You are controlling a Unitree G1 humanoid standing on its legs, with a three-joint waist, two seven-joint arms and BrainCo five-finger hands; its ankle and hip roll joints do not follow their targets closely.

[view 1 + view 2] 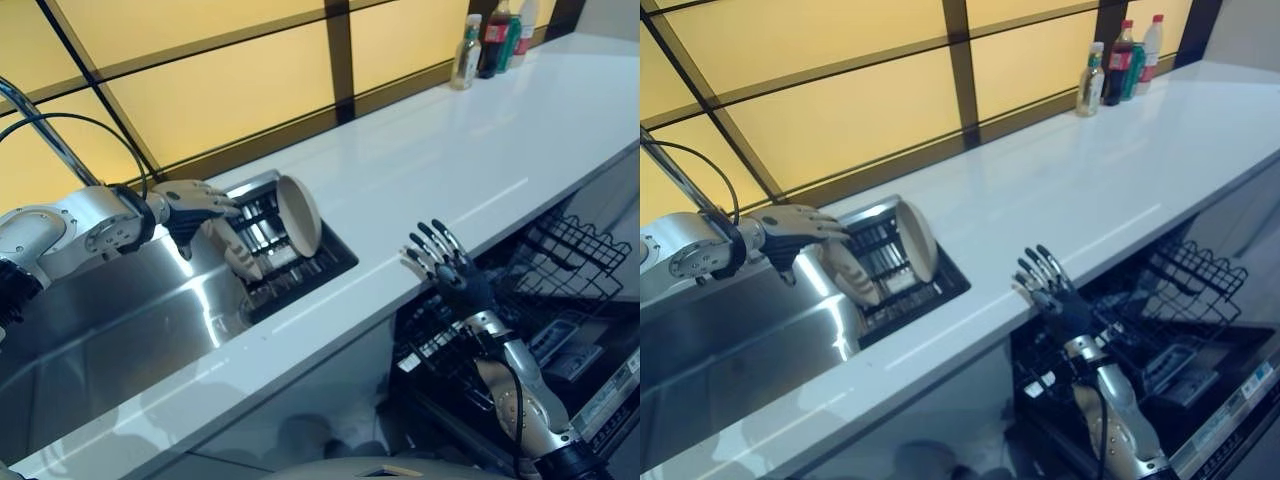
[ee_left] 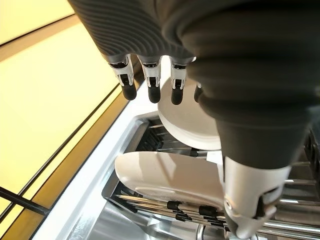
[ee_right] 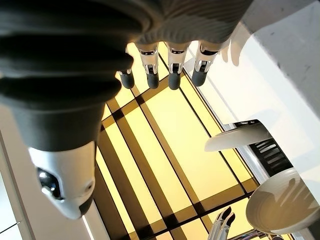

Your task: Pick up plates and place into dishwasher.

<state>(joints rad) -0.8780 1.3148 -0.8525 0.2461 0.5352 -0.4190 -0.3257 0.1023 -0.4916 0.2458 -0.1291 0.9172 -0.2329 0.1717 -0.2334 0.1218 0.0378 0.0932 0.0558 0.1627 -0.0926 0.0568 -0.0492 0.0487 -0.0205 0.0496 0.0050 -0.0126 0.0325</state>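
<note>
Two pale plates stand on edge in a black dish rack (image 1: 322, 266) at the sink's right end: a rear plate (image 1: 298, 215) and a nearer plate (image 1: 238, 250) that leans low. My left hand (image 1: 192, 204) hovers open just above and left of the nearer plate, fingers straight and apart from it. Past those fingers (image 2: 150, 87), the left wrist view has the nearer plate (image 2: 165, 172) and the rear plate (image 2: 187, 125). My right hand (image 1: 455, 272) is open with spread fingers at the counter's front edge, above the open dishwasher (image 1: 560, 262), holding nothing.
A long white counter (image 1: 480, 150) runs to the right, with four bottles (image 1: 490, 40) at its far end. The steel sink (image 1: 120, 320) has a curved tap (image 1: 35, 120) at its left. The dishwasher's black wire racks are pulled out below the counter.
</note>
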